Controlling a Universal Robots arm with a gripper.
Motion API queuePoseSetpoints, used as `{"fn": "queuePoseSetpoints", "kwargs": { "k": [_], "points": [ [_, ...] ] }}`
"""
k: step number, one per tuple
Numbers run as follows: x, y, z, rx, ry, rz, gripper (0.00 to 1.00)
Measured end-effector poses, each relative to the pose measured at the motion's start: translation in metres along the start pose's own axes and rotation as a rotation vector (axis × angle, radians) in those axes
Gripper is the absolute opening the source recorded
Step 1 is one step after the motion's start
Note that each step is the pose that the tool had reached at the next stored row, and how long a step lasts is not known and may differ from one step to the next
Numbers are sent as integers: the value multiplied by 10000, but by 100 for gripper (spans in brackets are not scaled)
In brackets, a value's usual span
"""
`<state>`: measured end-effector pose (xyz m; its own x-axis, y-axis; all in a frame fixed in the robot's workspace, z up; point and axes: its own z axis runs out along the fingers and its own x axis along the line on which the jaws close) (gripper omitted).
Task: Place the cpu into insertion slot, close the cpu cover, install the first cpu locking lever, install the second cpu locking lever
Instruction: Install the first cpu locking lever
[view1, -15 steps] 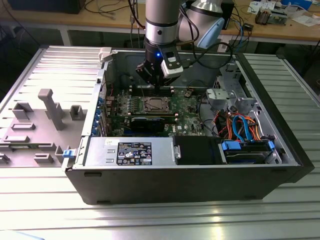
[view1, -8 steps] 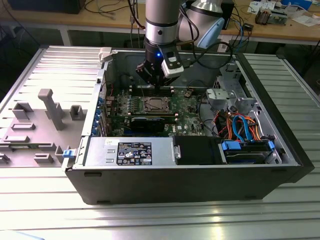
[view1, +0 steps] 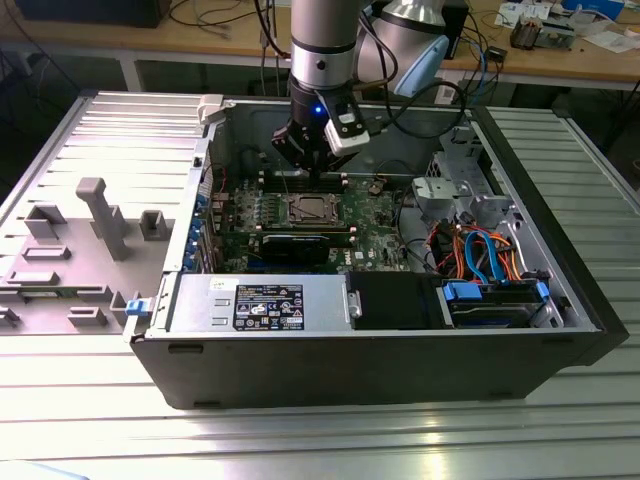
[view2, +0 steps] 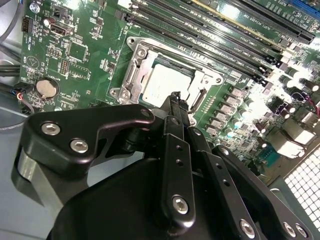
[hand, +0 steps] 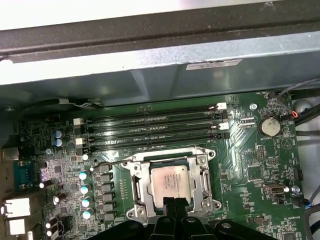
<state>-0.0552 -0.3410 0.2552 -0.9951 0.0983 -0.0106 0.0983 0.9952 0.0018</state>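
- The open computer case (view1: 380, 370) lies on its side on a ribbed metal table (view1: 300, 440), with the green motherboard (view1: 375, 215) facing up inside it.
- The robot arm (view1: 322, 45) reaches down into the case from above, near the case's far wall.
- The gripper (view1: 310, 165) hangs just above the board, close beside the socket (view1: 309, 209); in both wrist views its black fingers (view2: 175, 107) look pressed together with nothing between them, their tips at the socket's edge.
- 4 long memory slots (hand: 150, 132) run beside the socket, and a round coin battery (hand: 270, 125) sits further off on the board.
- The cpu cover (hand: 137, 187) appears folded down: its silvery frame lies flat around the chip in both wrist views.
- The cpu (hand: 170, 184) already sits in the socket, its light grey top showing through the cover's window.
- Thin wire levers show along both sides of the socket; I cannot tell whether they are latched.
- My judgement: steps 1 and 2 look done, and the 2 locking levers are the work in hand or left.
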Motion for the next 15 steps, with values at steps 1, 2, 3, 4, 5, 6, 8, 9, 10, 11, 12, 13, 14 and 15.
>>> {"fn": "queuePoseSetpoints", "kwargs": {
  "k": [1,2,3,4,5,6,8,9,10,11,12,13,14,15],
  "points": [
    [0,0,0,0,0,-42,11],
    [0,0,0,-1,0,-68,11],
    [0,0,0,-1,0,-99,11],
    [0,0,0,-2,0,-129,11],
    [0,0,0,-2,0,-178,11],
    [0,0,0,-3,0,-214,11],
    [0,0,0,-3,1,-271,11],
    [0,0,0,-3,0,-280,11],
    [0,0,0,-3,0,-282,11],
    [0,0,0,-3,0,-284,11],
    [0,0,0,-3,0,-286,11],
    [0,0,0,-3,0,-286,11],
    [0,0,0,-4,0,-286,11],
    [0,0,-1,-5,0,-286,11]
  ]
}}
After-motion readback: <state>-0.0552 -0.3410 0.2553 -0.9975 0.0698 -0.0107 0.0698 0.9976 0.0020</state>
